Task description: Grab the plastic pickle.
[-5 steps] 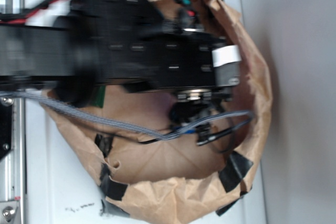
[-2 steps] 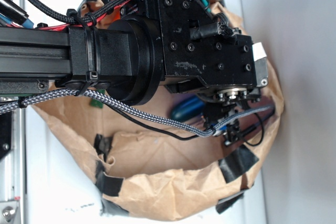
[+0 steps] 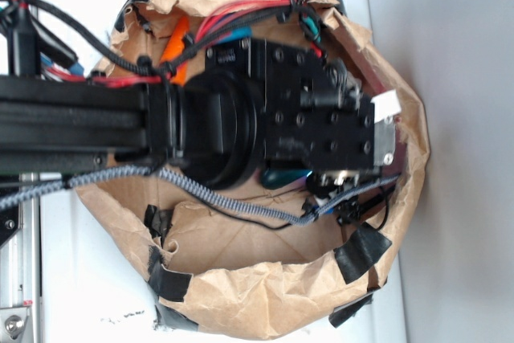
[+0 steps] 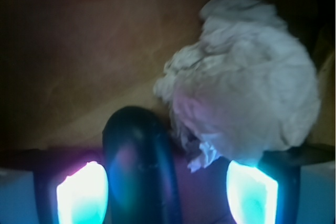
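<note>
Lowered into bag (image 3: 241, 311) | gripper (image 4: 167, 192) apparently open, straddling pickle (image 4: 139, 166)

Overhead exterior; close wrist view inside bag (image 3: 265, 311)

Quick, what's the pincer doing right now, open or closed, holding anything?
Pincer: open, holding nothing. Its lit fingertips stand apart, with the plastic pickle lying between them, nearer the left one, not clamped.

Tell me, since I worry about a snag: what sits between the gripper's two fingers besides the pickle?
In the wrist view, the plastic pickle lies between the fingers, nearer the left one; a crumpled white wad overlaps the gap's right side.
</note>
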`<action>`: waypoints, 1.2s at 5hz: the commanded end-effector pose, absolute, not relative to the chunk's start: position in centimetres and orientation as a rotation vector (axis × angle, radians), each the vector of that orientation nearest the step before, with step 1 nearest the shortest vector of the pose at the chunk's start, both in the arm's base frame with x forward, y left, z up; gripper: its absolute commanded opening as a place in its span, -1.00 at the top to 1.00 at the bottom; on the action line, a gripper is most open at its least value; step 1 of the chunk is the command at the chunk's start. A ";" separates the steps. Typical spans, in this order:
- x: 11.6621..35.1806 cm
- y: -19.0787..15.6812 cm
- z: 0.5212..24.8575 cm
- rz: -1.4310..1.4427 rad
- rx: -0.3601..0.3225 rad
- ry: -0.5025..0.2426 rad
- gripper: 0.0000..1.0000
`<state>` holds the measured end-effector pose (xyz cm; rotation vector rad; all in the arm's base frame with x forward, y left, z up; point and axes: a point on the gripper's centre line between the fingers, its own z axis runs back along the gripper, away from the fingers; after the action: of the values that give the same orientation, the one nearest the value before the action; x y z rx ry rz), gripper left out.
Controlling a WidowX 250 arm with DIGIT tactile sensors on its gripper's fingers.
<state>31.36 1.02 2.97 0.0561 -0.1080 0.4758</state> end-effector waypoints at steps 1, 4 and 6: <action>31.6 0.9 2.2 0.483 0.129 -0.179 1.00; 30.6 2.5 7.3 0.462 0.045 -0.209 1.00; 27.4 3.3 16.6 0.477 0.049 -0.209 1.00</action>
<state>26.93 2.73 14.50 0.0543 -0.1316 0.4648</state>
